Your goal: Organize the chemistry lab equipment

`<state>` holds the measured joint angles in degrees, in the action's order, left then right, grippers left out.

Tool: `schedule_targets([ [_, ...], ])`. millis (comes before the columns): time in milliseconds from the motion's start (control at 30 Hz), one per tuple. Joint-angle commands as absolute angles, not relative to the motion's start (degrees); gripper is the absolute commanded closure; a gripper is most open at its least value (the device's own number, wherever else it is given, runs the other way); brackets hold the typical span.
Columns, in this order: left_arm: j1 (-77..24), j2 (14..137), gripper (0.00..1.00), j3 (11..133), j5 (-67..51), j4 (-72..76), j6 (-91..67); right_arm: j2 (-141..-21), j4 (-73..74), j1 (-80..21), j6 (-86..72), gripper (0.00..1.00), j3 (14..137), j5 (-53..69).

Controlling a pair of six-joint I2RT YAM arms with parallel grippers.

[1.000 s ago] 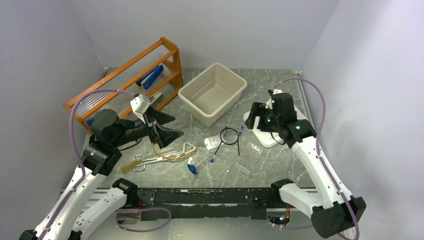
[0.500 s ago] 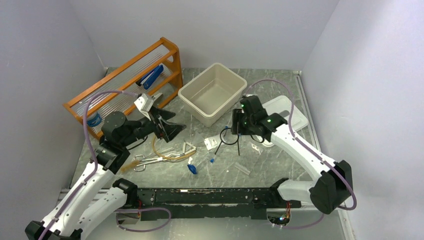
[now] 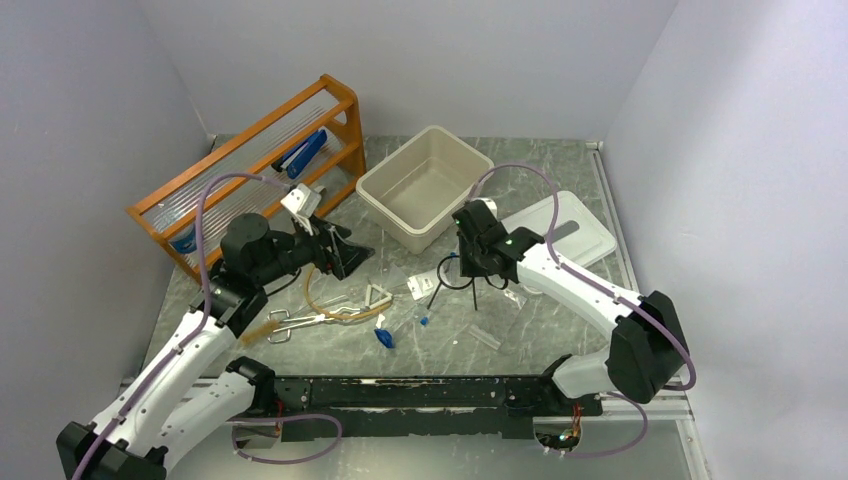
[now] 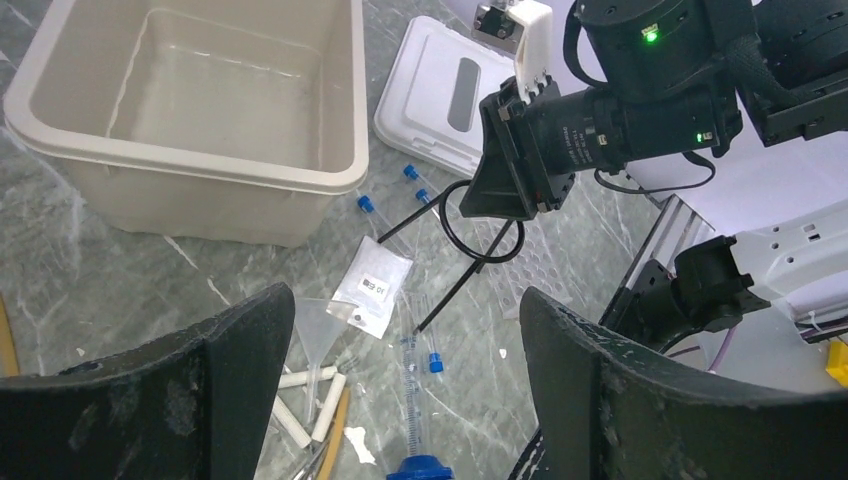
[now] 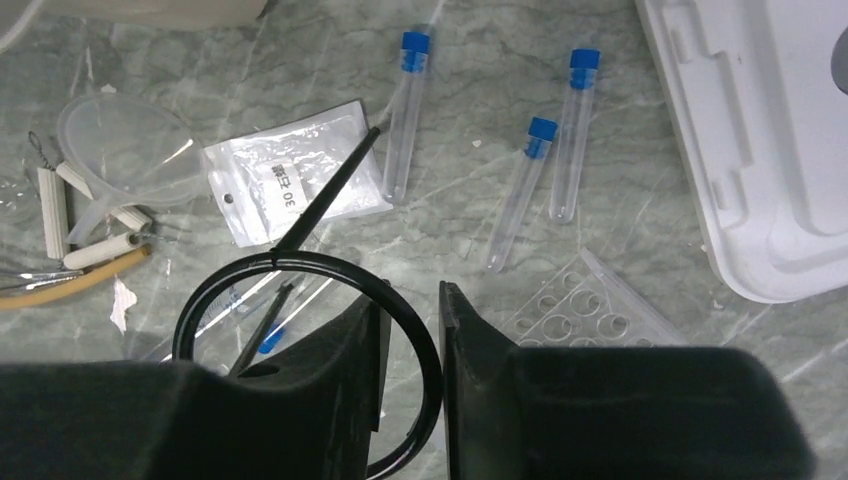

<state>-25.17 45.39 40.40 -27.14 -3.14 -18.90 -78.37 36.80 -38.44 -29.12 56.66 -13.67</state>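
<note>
Right wrist: three vials (image 5: 404, 110) beside one white packet (image 5: 290, 185); right fingers (image 5: 330, 360), newly arrived, narrowly straddle tripod ring (image 5: 300, 258), grip unclear; left fingers (image 4: 650, 400) wide.

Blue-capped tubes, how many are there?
4 tubes: one beside the white packet, two by the white lid, one alone nearer the arm bases. Others may be hidden.

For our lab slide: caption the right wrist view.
Right gripper straddling the rim of the black wire ring tripod, blue-capped vials beyond.

Robot test cell, plain walls (image 3: 420, 60), marble tabletop (image 3: 530, 335)
</note>
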Motion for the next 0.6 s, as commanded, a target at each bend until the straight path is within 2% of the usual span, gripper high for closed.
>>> schedule_targets([
  [0,-24.7,43.9,0.13,41.7,-26.0,-3.3,-18.3,-77.9,32.2,-38.9,-26.1,0.76,55.5,-11.9],
  [333,-24.7,41.8,0.14,42.9,-22.1,-6.1,-16.6,-74.5,32.7,-39.1,-25.0,1.00,57.1,-11.8],
  [567,-24.7,41.7,0.12,44.1,-17.3,-8.7,-16.4,-70.3,35.0,-39.1,-24.2,1.00,61.8,-9.5],
])
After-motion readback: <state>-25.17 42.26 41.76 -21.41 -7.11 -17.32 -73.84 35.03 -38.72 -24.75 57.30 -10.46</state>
